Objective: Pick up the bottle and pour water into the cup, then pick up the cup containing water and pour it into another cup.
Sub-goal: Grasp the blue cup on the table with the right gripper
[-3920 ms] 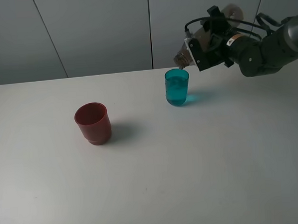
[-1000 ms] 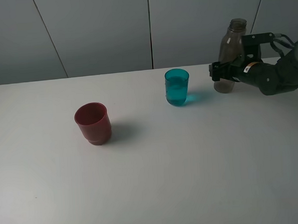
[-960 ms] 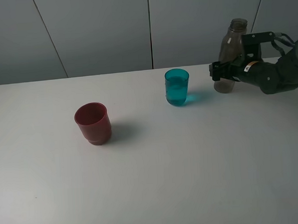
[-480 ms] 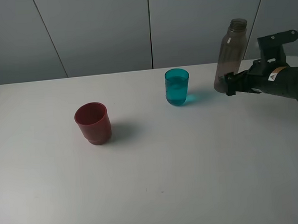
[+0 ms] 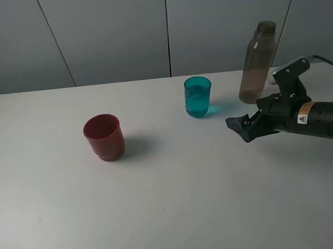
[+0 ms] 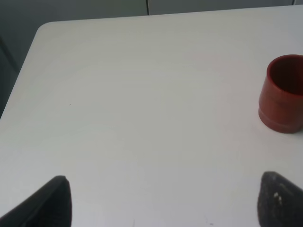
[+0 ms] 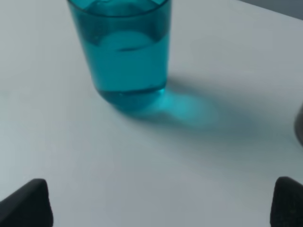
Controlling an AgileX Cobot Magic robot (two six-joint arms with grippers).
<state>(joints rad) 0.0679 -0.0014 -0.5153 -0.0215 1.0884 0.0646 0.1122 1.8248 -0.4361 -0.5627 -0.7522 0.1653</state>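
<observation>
Seeing one smoky grey-brown bottle (image 5: 256,61), uncapped, upright at the counter's (image 5: 176,202) far right. One teal cup (image 5: 198,96), part full of water, stands left of it; one red cup (image 5: 104,137) sits well apart, further left. My right fingers (image 5: 236,122) are spread, empty, near the teal cup; left fingers (image 6: 52,203) spread, empty.

Robot lab or test cell, I'd say: bare white table (image 5: 176,207), plain grey panelled wall (image 5: 111,38) right behind it, my black robot arm (image 5: 325,123) and fingers (image 5: 234,122), yellow warning sticker (image 5: 304,119) on the arm.
</observation>
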